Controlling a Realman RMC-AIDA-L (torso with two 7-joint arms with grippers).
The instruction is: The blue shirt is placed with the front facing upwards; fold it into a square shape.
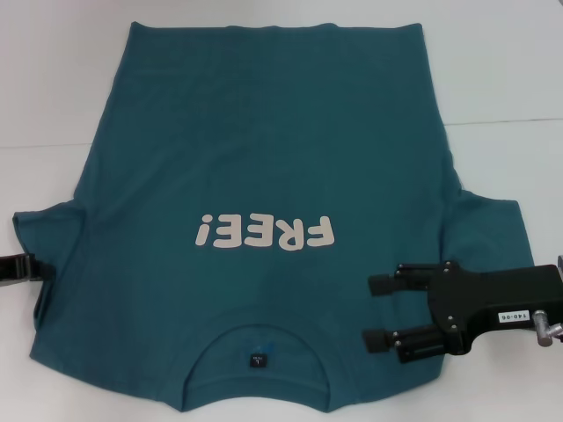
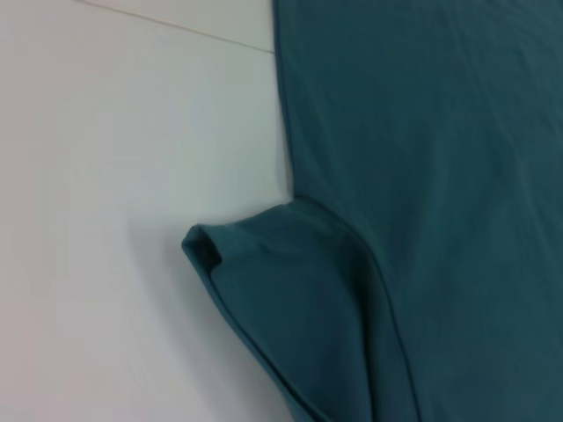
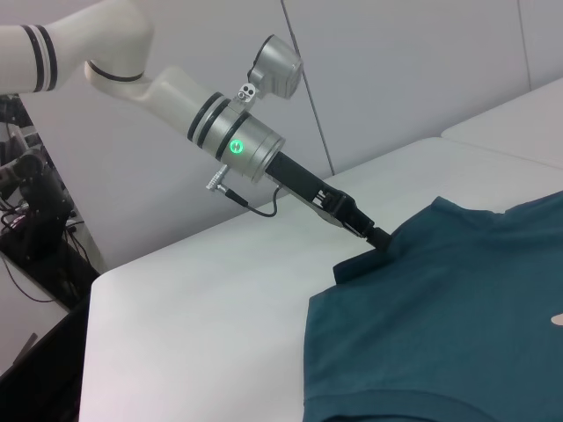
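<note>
The blue shirt point(image 1: 264, 158) lies flat on the white table, front up, with white "FREE!" lettering point(image 1: 264, 232) and the collar point(image 1: 257, 352) toward me. My right gripper point(image 1: 371, 309) is over the shirt's right shoulder area, beside the collar, open with its two black fingers spread and nothing between them. My left gripper point(image 1: 32, 266) is at the outer edge of the left sleeve point(image 2: 264, 281). In the right wrist view the left gripper point(image 3: 380, 236) meets the middle of the sleeve's open edge, which is pushed in between its corners.
The white table point(image 1: 510, 79) surrounds the shirt, with a seam line point(image 1: 44, 145) running across it. The right sleeve point(image 1: 493, 233) lies spread behind the right gripper. A wall and dark equipment point(image 3: 35, 202) stand beyond the table's left side.
</note>
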